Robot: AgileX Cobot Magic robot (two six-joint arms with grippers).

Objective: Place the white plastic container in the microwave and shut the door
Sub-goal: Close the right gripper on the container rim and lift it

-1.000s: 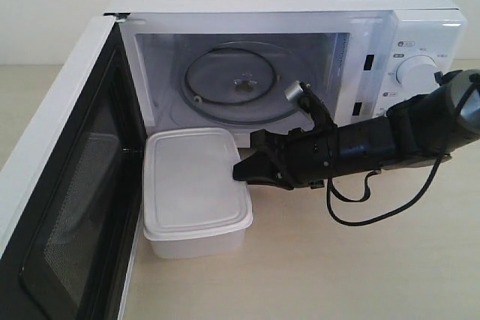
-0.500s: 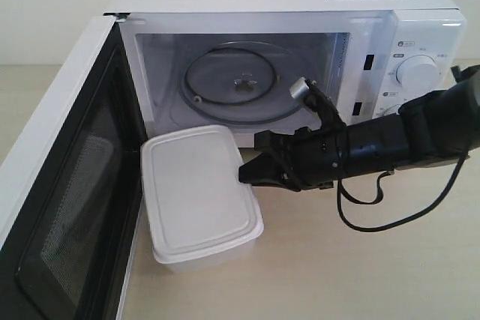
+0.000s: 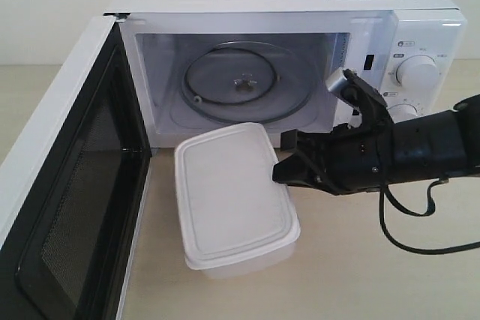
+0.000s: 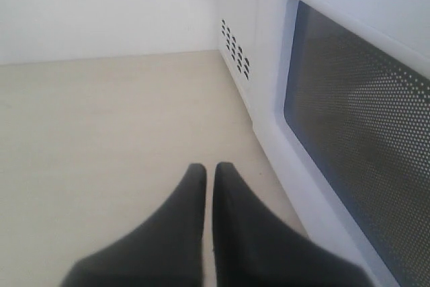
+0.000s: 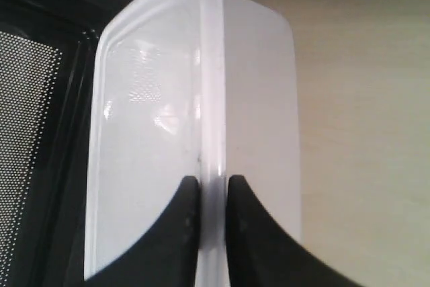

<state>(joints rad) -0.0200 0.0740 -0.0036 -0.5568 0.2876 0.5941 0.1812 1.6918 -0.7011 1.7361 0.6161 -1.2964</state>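
Observation:
The white plastic container (image 3: 232, 196) hangs tilted above the tabletop, in front of the microwave (image 3: 300, 50). My right gripper (image 3: 279, 172) is shut on its right-hand lid rim. In the right wrist view the two black fingers (image 5: 181, 213) pinch the rim of the container (image 5: 154, 112), gripper (image 5: 213, 185). The door (image 3: 64, 185) stands wide open at the left, its black inner frame and dark window facing me. The glass turntable (image 3: 240, 84) lies bare inside. My left gripper (image 4: 209, 168) is shut on nothing, beside the door's outer window (image 4: 356, 132).
The beige tabletop (image 3: 360, 275) stretches in front and to the right of the microwave. A black cable (image 3: 405, 226) loops under my right arm. Two round dials (image 3: 416, 71) sit on the microwave's right panel, close behind that arm.
My right gripper has lifted the container off the table and carried it to the right and toward the front, tilting it. The door and the left gripper's side look unchanged.

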